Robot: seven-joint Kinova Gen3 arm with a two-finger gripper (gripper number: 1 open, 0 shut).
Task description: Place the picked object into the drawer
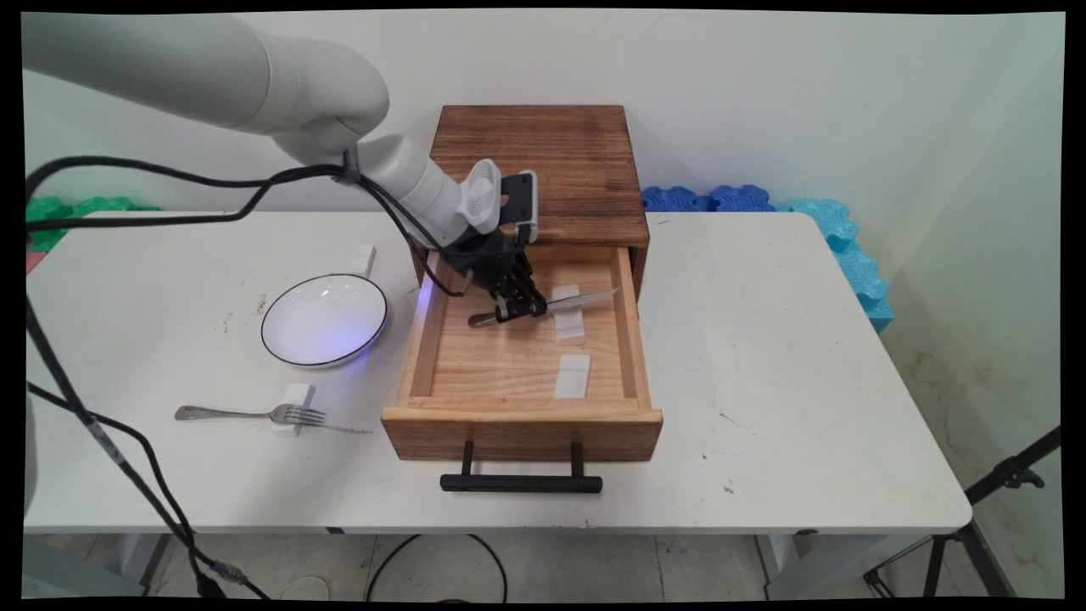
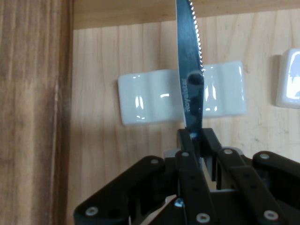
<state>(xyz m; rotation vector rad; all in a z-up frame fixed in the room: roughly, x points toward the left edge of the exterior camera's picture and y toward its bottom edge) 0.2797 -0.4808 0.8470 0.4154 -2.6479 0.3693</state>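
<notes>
Table knife [image 1: 547,307] is being held by its handle in the black gripper [image 1: 519,307], fingers [image 2: 193,154] clamped tight on it, blade pointing away from the hand and serrated edge showing in the hand view. The knife is lying over a white ceramic cutlery rest [image 2: 180,98] inside the open wooden drawer [image 1: 522,420]; whether the blade is touching the rest is unclear. A second white rest [image 1: 573,376] is sitting nearer the drawer front. Left of the drawer, a white bowl [image 1: 324,320] with a dark rim is standing on the white table [image 1: 764,356], and a fork [image 1: 254,415] is lying with its tines over another small white rest [image 1: 293,400].
</notes>
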